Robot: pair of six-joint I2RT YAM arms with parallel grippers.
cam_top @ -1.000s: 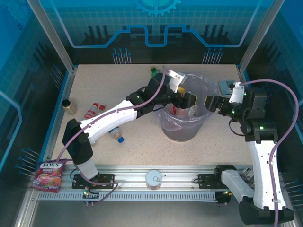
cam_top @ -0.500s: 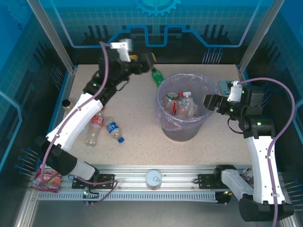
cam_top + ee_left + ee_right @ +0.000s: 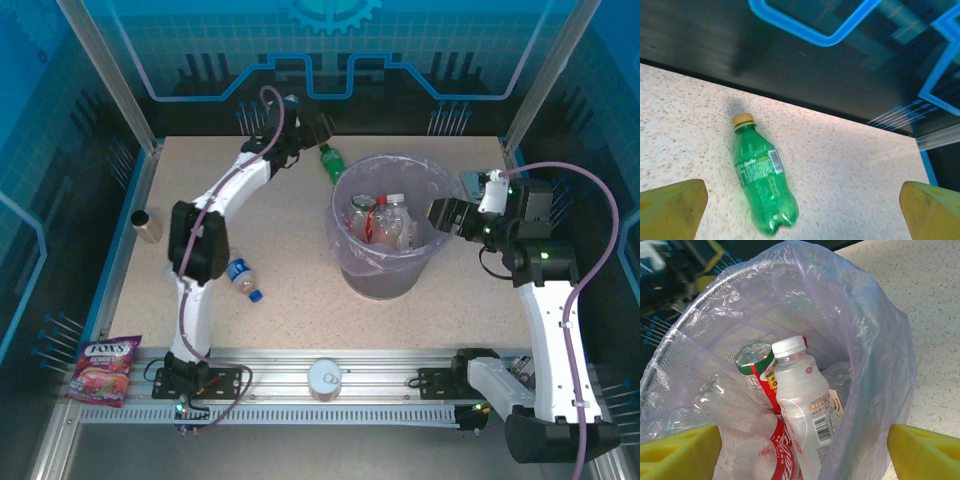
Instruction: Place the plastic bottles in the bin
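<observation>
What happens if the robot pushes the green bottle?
The green bottle lies on its side and is round, so it would probably roll. No drink shows inside, so it is likely light and would scoot easily. Its thin, smooth plastic may dent or slip when squeezed.

A robot lab cell; aluminium frame (image 3: 110,75), blue printed panels (image 3: 330,50), speckled table (image 3: 290,240).

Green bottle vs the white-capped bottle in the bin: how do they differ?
Colour: the green bottle is tinted green with a yellow cap; the white-capped bottle is pale and cloudy with a white cap. Pose: the green one lies flat, the white-capped one stands roughly upright. Place: green on the table, white-capped inside the bin. Both are small, capped, labelled plastic bottles.
</observation>
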